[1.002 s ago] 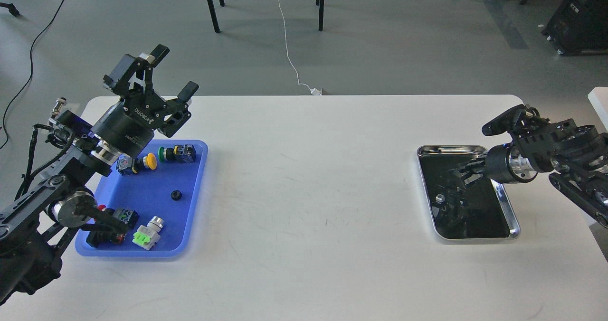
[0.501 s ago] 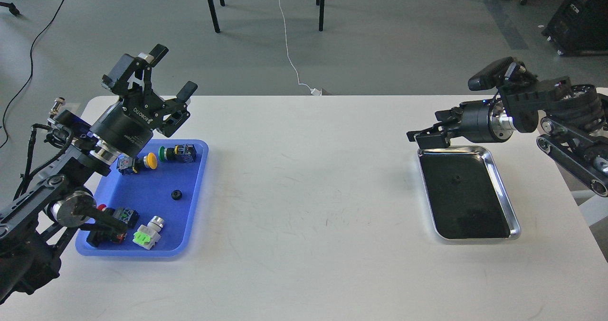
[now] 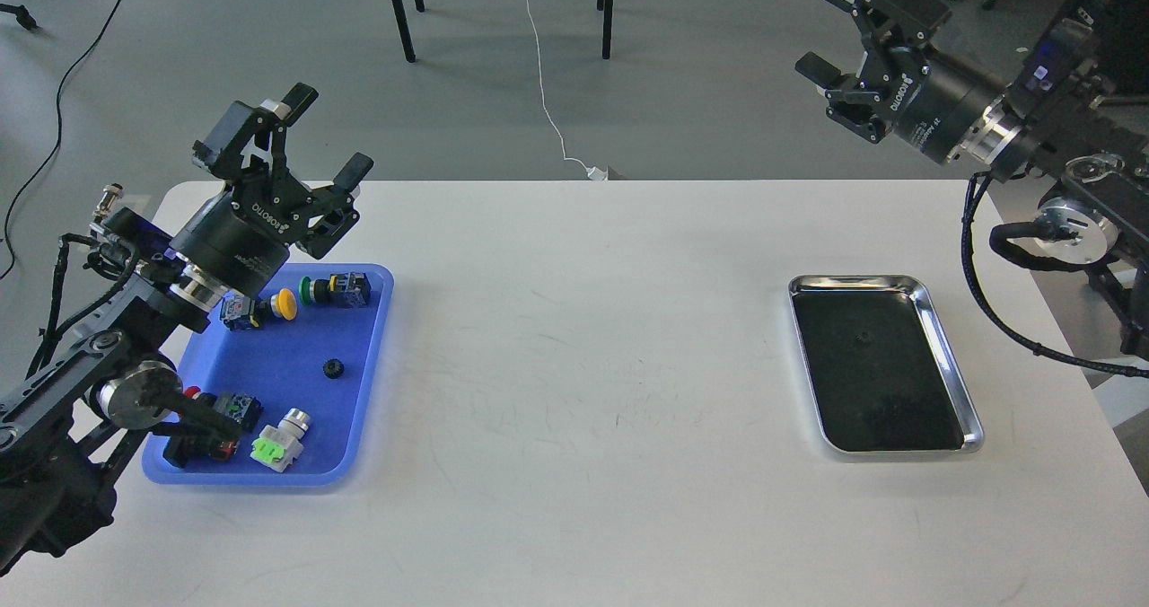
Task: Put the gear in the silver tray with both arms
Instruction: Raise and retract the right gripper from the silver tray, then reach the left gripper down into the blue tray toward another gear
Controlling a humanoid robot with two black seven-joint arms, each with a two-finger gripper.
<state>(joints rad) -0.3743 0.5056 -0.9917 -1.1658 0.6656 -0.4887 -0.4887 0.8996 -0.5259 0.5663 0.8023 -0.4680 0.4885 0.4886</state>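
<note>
Both grippers are spread and empty: left gripper (image 3: pixel 314 136) hangs above the blue tray's (image 3: pixel 363 414) far end, right gripper (image 3: pixel 830 28) is raised high beyond the table, well clear of the silver tray (image 3: pixel 953 373). One gear (image 3: pixel 333 369) lies in the blue tray below the left gripper; a small dark speck, probably a gear, sits in the silver tray.

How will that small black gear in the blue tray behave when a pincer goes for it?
The black gear looks small and round, so it's probably light and may skid or roll across the blue tray if nudged. Its low profile suggests an awkward grasp for the open left pincer.
</note>
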